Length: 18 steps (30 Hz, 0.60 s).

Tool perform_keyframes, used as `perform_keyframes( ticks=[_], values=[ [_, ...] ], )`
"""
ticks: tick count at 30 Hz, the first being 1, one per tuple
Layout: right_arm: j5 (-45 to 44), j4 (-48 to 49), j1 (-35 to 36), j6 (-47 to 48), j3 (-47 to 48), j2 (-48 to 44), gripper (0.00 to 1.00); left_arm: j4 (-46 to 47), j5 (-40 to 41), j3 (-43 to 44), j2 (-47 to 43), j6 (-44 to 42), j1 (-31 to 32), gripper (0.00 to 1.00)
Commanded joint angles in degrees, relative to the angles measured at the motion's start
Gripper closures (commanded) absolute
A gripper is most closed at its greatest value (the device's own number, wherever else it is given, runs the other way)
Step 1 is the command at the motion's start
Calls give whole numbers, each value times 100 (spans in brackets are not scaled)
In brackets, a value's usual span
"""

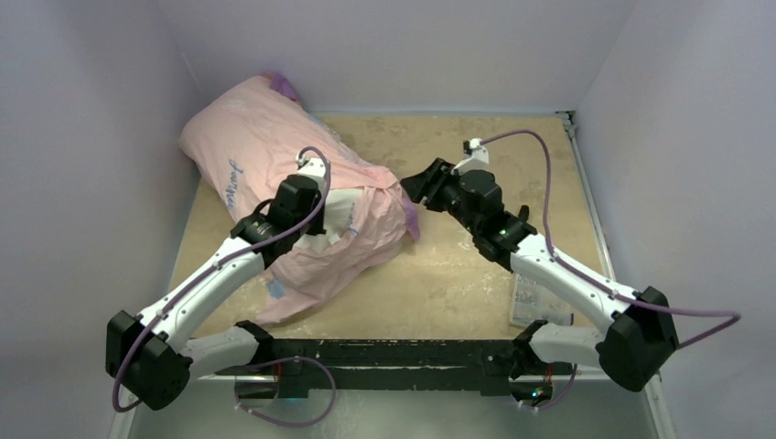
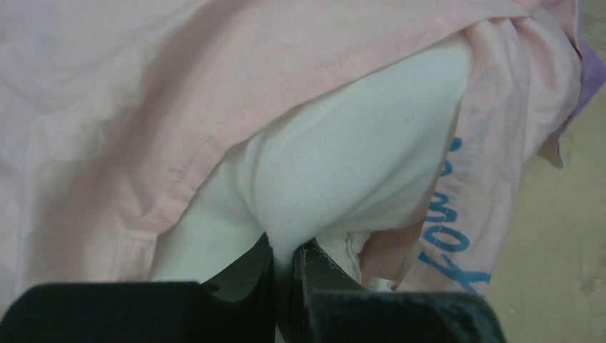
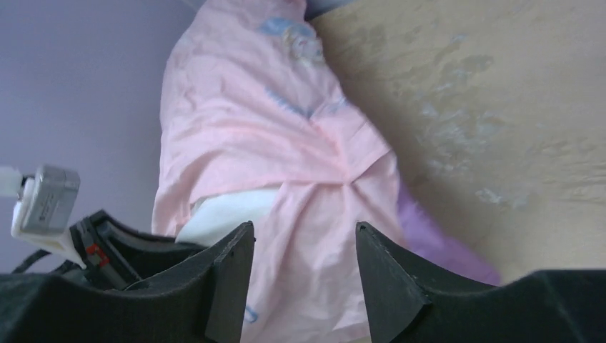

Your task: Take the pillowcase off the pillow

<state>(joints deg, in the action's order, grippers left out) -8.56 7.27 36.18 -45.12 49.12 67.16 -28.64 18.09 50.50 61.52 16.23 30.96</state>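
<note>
So the pillowcase [image 1: 265, 151] sits at the far left of the table [image 1: 476, 274], up against the wall. It's pale pink side out, with bits of purple peeking at the far end and by the opening. It covers most of the pillow [image 2: 343, 164]; we only see a white corner poking out of the open hem on the near side.

Our left gripper [image 2: 286, 261] is clenched on that white corner, stuffing pinched tight between the fingers. We reckon that's to anchor the pillow so it can't ride along with the cover. Our right gripper [image 3: 304, 232] hangs just beside the bunched hem, fingers spread and holding nothing, aimed at the pink cloth. It looks lined up to grab the hem so the two can be pulled apart. Hardly any of the job is done yet.
</note>
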Motion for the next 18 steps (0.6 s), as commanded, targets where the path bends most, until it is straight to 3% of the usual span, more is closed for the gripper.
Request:
perform_keyframes(
  ticks=[1,9,18],
  values=[
    [85,-193,480,130,517,528,41,512,-1020,539,408,-63,-29,100],
    [-94,-301,1036,50,1288,1716,38,423,-755,101,223,-76,-32,100],
    [-465,-378,1110,-7,1751,2469,39,203,-412,24,161,-154,-29,100]
  ],
)
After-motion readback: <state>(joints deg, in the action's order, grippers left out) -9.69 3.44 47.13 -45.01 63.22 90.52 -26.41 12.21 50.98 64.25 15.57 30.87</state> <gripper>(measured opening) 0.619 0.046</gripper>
